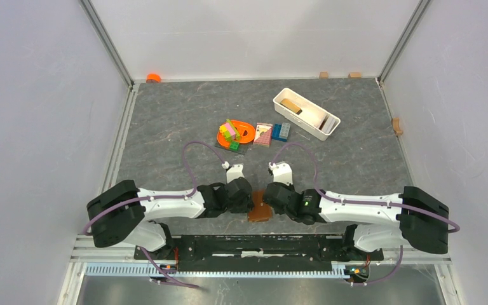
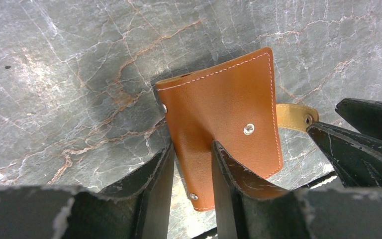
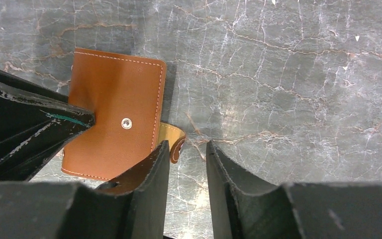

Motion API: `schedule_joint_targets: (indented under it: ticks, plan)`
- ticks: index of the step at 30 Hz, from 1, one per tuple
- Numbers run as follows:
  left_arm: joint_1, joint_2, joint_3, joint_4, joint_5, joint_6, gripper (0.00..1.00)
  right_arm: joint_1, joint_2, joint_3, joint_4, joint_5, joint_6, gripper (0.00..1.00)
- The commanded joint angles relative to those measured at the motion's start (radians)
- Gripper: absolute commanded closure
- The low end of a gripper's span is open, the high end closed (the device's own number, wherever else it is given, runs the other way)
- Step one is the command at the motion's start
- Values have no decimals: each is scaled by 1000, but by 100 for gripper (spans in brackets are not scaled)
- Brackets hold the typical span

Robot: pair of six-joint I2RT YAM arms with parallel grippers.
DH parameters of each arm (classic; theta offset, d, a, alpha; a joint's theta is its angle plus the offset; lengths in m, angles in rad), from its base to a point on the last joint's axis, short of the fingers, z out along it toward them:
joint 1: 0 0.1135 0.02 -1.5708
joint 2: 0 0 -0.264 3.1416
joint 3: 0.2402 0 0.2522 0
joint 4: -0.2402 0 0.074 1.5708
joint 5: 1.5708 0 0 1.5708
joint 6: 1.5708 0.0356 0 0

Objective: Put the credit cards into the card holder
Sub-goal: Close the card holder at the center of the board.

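The card holder [image 1: 260, 208], a brown leather wallet with a snap button, lies folded at the table's near edge between both grippers. In the left wrist view the card holder [image 2: 224, 114] has its left edge between my left gripper's [image 2: 192, 149] narrowly parted fingers; one fingertip rests on the leather and the other stands beside the edge. In the right wrist view the card holder [image 3: 114, 119] lies left of my right gripper [image 3: 187, 149], which is slightly open and empty, its left finger over the paler strap [image 3: 174, 137]. No credit card shows.
A white tray [image 1: 321, 127] holding a tan piece stands at the back right. A pink-and-white block [image 1: 262, 133], blue bricks [image 1: 281, 131] and an orange ring with coloured bricks [image 1: 235, 133] lie mid-table. Wooden blocks and an orange thing sit along the walls.
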Motion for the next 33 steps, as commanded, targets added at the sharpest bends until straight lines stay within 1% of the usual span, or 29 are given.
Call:
schedule_joint_targets:
  ticks: [1, 4, 7, 12, 16, 23, 33]
  plan:
    - [-15, 57, -30, -131, -8, 28, 60, -3, 14, 48, 6, -23, -8, 60]
    - [-15, 60, -28, -132, -6, 28, 60, -3, 29, 58, 13, -28, -11, 58]
    - [-18, 60, -28, -131, -8, 28, 60, -3, 48, 66, 2, -25, -11, 58]
    - [-18, 59, -28, -132, -8, 28, 60, -2, 37, 60, -16, -1, 4, 66]
    - [-19, 62, -28, -131, -8, 28, 60, -3, 19, 59, -32, 12, 8, 76]
    - [-20, 68, -24, -132, -6, 28, 60, -1, 20, 44, -20, 3, 6, 86]
    - [-22, 63, -23, -132, -6, 29, 60, -3, 46, 23, -46, 14, 24, 88]
